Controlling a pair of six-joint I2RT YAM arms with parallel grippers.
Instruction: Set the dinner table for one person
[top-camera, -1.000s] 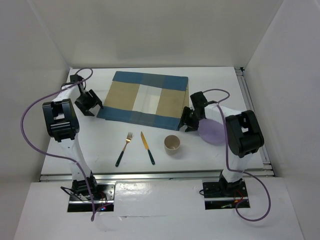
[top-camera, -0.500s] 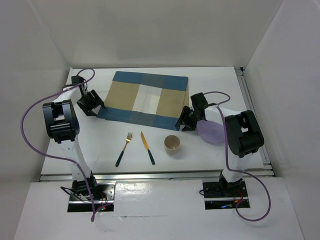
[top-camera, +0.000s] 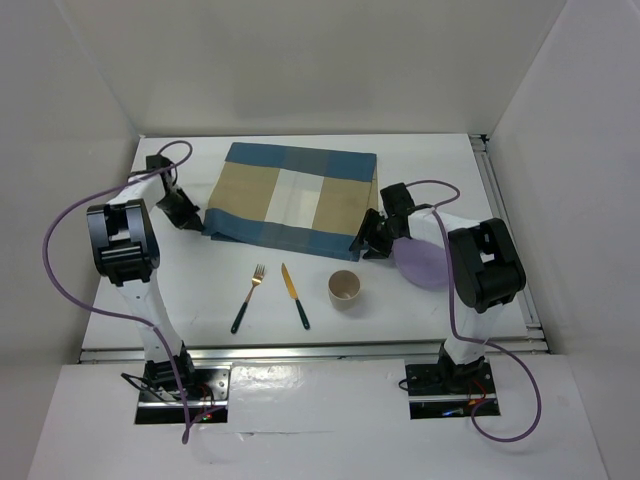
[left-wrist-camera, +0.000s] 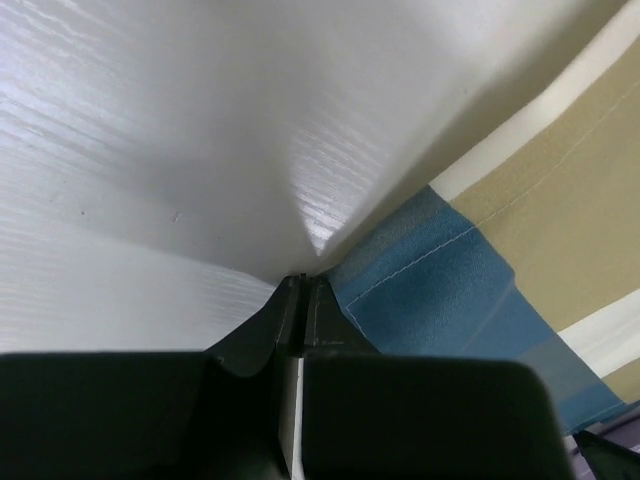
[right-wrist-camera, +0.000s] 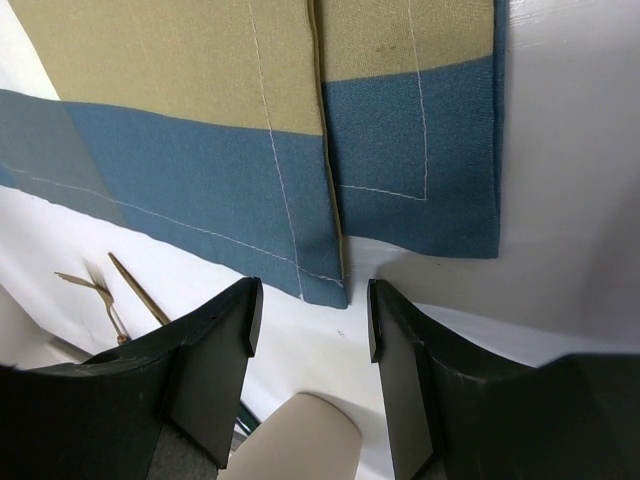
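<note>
**Top and wrist views, read left to right.** We found the left gripper (left-wrist-camera: 300, 290) low over the table (top-camera: 200, 290). Its jaws were closed on the near left corner of the mat (top-camera: 290, 195). In the left wrist view the two fingers (left-wrist-camera: 250, 340) met with no gap. The blue corner ran off to the right of their tips, with a dark shadow along its edge.

The mat was striped blue and tan with a white centre band. It reached from this gripper rightward as far as the right gripper.

On the base side of the left gripper and to its right lay the fork (top-camera: 250, 295), its tines pointing away from the bases. Just right of it lay the knife (top-camera: 295, 297). Both had dark handles and were well apart from either gripper.

We noted the cup (top-camera: 344, 289) upright, near the right gripper, to its left and on its base side. In the right wrist view its side showed below the fingers.

The right gripper (right-wrist-camera: 312, 300) stood with its jaws part open, touching nothing that we could see. The near right corner of the mat lay just ahead of the gap between its fingers (right-wrist-camera: 215, 370). There one layer of cloth overlapped another.

The purple plate (top-camera: 425, 265) rested flat just to the right of this gripper, partly hidden by the right arm. The table lay beneath both grippers and bore every item.
</note>
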